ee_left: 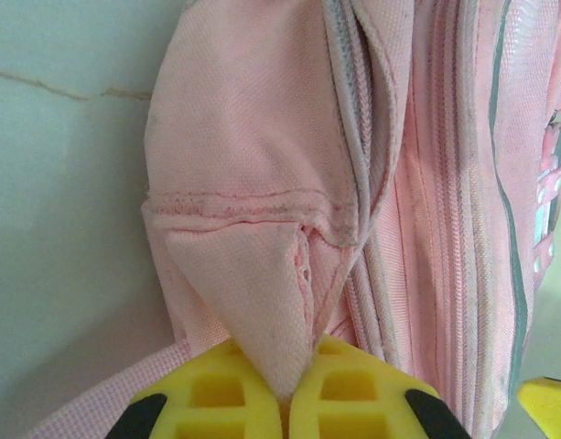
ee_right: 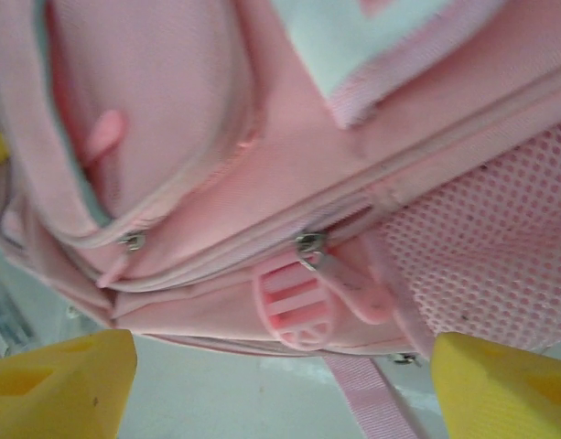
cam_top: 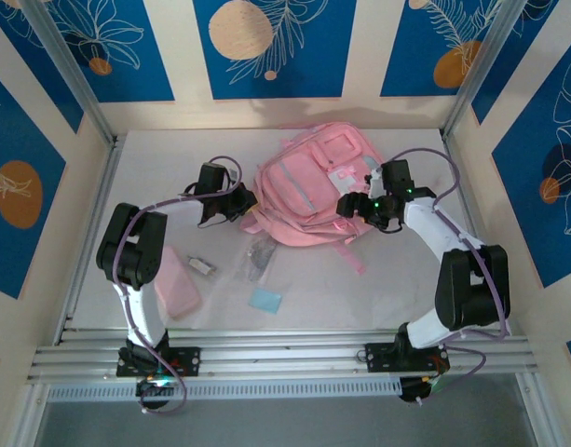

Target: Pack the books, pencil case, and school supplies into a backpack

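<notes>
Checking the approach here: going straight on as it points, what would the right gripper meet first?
Probably the round pink zipper pull on the backpack, straight ahead of the open right gripper; depth is unclear.

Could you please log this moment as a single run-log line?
left end effector: shut on fold of backpack | right end effector: open, facing zipper pull | pencil case, blue pad: on table, unpacked

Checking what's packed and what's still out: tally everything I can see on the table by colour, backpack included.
Pink: 2, the backpack and the pencil case
Light blue: 1, the square pad
Clear with grey contents: 1, the plastic bag
Whitish: 1, the small clip-like piece
Total: 5
</notes>
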{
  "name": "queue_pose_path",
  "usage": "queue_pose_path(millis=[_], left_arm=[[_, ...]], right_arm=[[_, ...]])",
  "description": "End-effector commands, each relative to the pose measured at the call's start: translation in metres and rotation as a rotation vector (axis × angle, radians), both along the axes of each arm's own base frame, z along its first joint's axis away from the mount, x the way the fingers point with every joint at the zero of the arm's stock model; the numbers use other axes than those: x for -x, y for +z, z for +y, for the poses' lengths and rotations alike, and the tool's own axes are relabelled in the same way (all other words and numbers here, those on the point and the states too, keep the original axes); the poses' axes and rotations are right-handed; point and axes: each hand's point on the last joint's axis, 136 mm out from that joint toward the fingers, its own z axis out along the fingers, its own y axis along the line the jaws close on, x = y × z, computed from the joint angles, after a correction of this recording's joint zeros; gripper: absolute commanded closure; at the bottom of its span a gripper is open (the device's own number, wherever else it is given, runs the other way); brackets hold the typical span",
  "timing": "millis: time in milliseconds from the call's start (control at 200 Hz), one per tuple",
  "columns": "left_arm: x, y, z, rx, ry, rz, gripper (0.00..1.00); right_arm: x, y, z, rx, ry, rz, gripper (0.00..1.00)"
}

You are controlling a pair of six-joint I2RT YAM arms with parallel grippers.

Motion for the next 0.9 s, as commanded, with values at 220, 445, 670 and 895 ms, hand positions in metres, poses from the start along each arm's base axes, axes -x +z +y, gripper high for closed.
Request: queue_pose_path(millis=[220,445,670,895], left_arm=[[-0.008,0.026,-0.019,0.05,-0.037,-0.072,1.0],[-0.007,0.025,-0.021,0.053,-0.04,-0.071,1.0],[-0.007,0.023,-0.022,0.057,-0.041,-0.067,1.0],[-0.008,0.021,-0.023,0.065,-0.045,-0.066,1.0]], right_arm=[[-0.002,-0.031,0.032,-0.143,0.063,0.045,0.16],[-0.008,-0.003,0.048,-0.281,0.079,-0.016,0.17],[0.006,0.065,0.074,-0.303,0.181,-0.208,0.16],[0.022,0.046,0.072,-0.192,0.214,-0.153,0.16]])
